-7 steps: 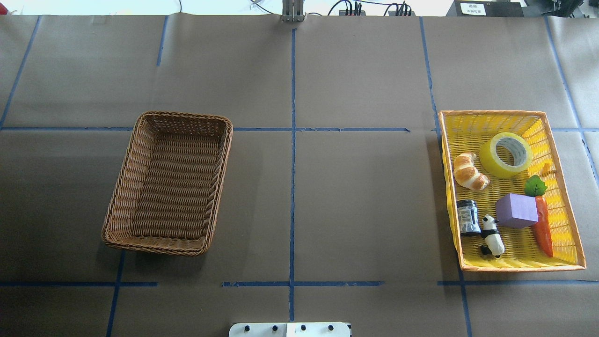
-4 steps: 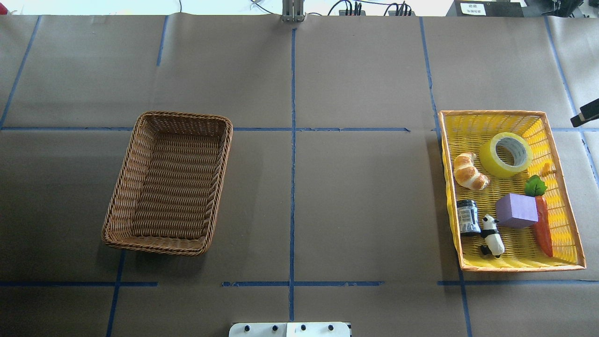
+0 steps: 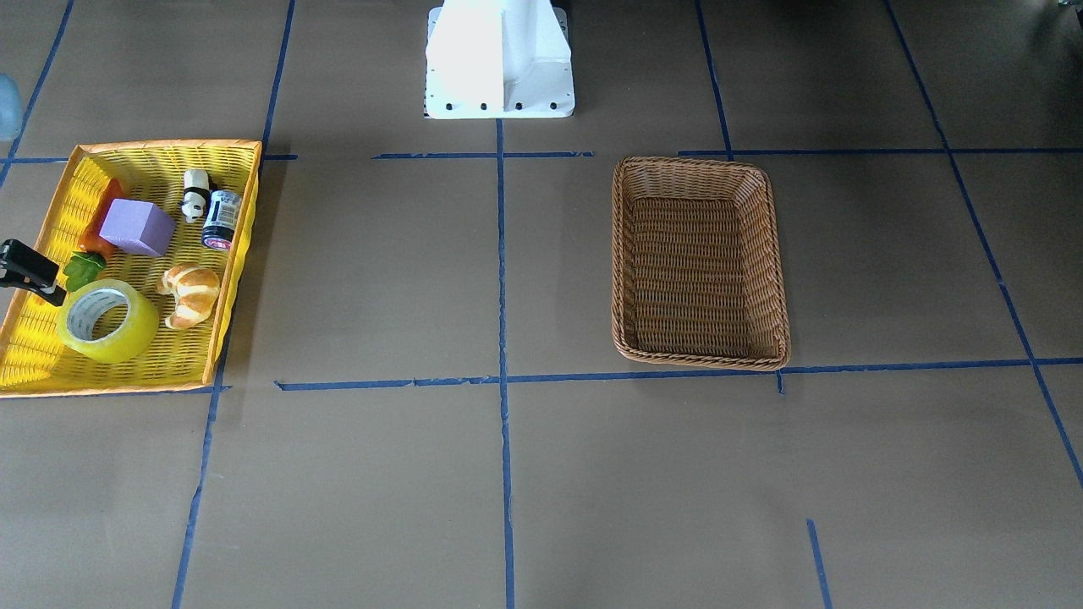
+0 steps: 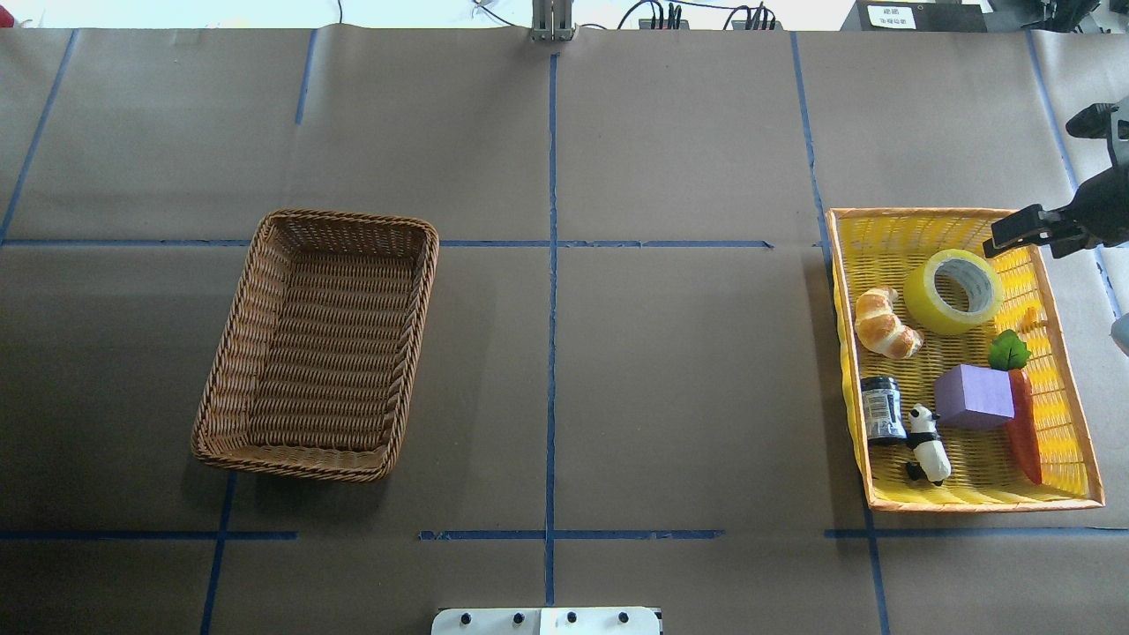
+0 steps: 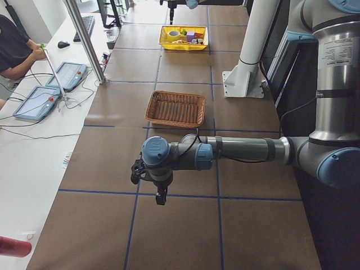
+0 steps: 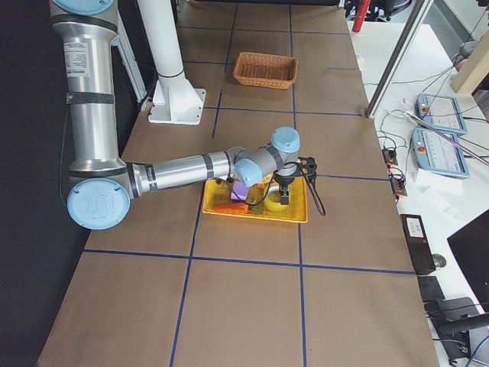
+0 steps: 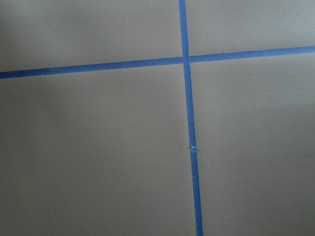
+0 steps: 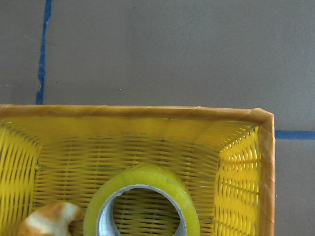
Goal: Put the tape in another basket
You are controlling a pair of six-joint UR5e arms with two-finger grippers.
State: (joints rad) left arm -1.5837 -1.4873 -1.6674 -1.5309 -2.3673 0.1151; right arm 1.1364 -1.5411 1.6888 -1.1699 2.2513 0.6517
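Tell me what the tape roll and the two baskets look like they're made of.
Tape: glossy, translucent yellow-green plastic film on a grey-white core, probably cardboard. Brown basket: matte woven strands, wicker or rattan by the look, possibly synthetic. Yellow basket: shiny open mesh with an orange rim, likely plastic.

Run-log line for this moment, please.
tape: in yellow basket, ungrasped | right end effector: above that basket's far corner, by tape | wicker basket: without tape
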